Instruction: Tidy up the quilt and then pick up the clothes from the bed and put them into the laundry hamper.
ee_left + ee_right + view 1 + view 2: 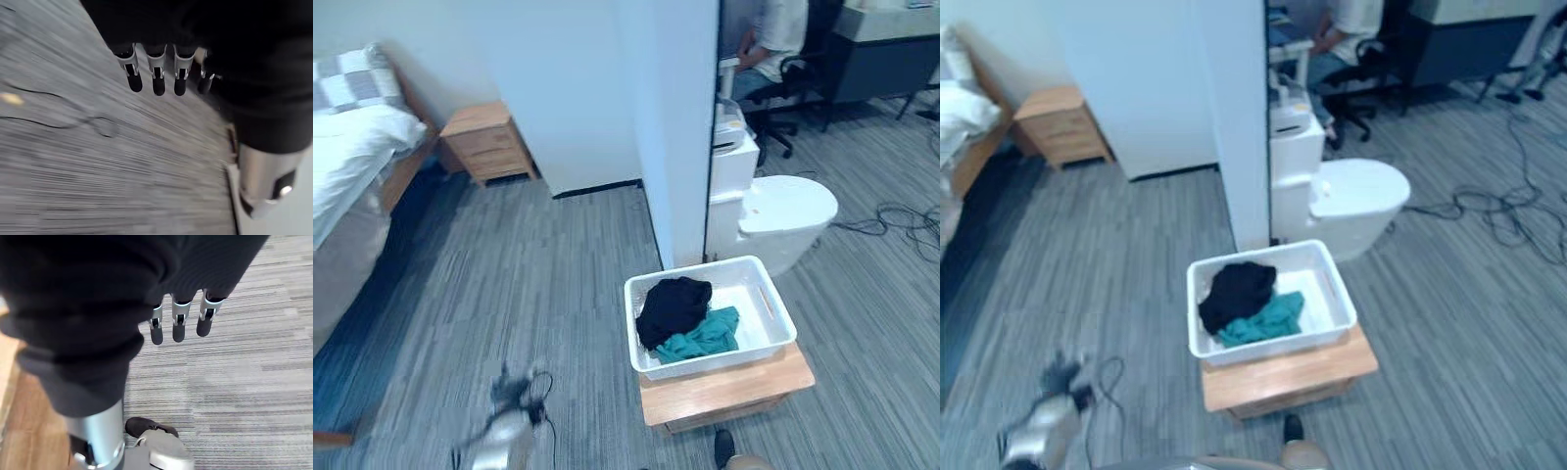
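Clothes, one black garment [673,306] and one teal garment [710,336], are lying bunched in the white hamper [773,306], which is sitting on a low wooden stand [729,390] so drops land easily. Its long axis is running across the view. Left hand [156,73] and right hand [178,320] are hanging over the floor, fingers straight, gripping nothing.

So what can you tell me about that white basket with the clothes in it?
The laundry hamper is a low, rectangular white tub, plastic by the look of it, with a thick rolled rim and slot handles in its sides. It sits upright and open on a small wooden stand on the grey floor, just in front of a white partition wall. Inside lie a crumpled black garment and a teal garment beside and partly under it; the rest of its bottom is bare. Neither hand touches it.
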### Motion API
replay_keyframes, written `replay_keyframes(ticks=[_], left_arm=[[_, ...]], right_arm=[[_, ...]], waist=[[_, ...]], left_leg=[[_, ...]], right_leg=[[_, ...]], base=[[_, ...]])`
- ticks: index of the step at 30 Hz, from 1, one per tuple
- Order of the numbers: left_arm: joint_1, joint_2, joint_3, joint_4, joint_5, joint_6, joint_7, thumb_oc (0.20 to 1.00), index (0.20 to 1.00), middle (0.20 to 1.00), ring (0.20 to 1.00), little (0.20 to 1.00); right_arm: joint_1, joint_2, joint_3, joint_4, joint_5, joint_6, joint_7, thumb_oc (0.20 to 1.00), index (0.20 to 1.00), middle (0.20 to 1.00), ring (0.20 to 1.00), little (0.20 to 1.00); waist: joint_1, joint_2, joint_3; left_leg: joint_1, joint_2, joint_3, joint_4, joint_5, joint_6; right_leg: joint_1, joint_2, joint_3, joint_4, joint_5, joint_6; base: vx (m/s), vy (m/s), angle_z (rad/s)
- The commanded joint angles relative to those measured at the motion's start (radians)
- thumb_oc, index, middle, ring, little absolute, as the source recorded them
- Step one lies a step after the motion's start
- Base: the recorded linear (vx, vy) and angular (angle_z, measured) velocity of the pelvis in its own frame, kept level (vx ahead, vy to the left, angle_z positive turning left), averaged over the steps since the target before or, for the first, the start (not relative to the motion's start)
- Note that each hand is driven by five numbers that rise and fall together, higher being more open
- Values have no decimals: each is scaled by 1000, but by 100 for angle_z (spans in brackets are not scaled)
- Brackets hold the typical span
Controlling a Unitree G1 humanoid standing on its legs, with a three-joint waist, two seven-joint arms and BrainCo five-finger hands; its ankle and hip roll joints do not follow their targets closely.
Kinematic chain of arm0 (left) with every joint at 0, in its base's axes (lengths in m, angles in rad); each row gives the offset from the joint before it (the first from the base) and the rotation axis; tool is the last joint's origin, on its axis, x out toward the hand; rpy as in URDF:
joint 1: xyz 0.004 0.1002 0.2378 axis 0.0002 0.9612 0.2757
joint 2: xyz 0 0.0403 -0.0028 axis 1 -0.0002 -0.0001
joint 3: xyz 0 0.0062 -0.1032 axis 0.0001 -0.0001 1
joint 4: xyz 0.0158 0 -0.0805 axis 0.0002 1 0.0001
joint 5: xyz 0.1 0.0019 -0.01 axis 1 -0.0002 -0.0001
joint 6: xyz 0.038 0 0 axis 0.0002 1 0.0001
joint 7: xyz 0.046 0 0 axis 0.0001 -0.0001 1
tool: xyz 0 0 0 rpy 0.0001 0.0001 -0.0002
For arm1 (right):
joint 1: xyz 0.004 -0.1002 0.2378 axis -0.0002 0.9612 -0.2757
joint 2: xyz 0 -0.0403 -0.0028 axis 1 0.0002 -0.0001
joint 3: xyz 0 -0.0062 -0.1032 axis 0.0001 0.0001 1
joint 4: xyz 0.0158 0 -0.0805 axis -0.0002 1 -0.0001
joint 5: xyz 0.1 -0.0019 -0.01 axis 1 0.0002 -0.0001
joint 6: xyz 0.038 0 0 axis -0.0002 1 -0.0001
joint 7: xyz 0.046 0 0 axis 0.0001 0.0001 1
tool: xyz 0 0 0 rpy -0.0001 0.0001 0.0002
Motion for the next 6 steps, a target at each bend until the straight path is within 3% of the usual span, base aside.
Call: replay_keyframes(ticks=[1, 2, 4, 6], left_arm=[[-49, -60, -18, 185, 23, 21, -79, 1000, 1000, 1000, 1000, 1000], [-50, -67, -19, 211, 40, 40, -73, 1000, 1000, 1000, 1000, 1000], [-52, -101, -27, 371, 172, 155, -14, 1000, 1000, 1000, 1000, 1000], [-50, -122, -39, 416, 174, 149, 6, 1000, 1000, 1000, 1000, 1000]], right_arm=[[-51, 22, 26, 72, 15, 11, 6, 1000, 1000, 1000, 1000, 1000], [-56, 24, 26, 76, 12, 12, 8, 1000, 1000, 1000, 1000, 1000], [-84, 45, 36, 93, 9, 35, 19, 1000, 1000, 1000, 1000, 1000], [-91, 54, 39, 97, -2, 46, 18, 1000, 1000, 1000, 1000, 1000]], waist=[[2, -67, 16], [2, -69, 16], [-1, -91, 14], [-5, -98, 11]], left_leg=[[-58, 4, -45, 1, 2, -8], [-57, 2, -45, 1, 1, -7], [-48, -4, -39, 1, -7, 0], [-41, -6, -35, 1, -12, 2]], right_leg=[[62, -49, 48, -5, -102, 92], [64, -50, 48, -5, -103, 93], [70, -49, 54, -5, -97, 94], [75, -48, 57, -5, -97, 95]], base=[[-29, 52, 23], [-34, 41, 25], [-25, 9, 15], [7, 7, 13]])
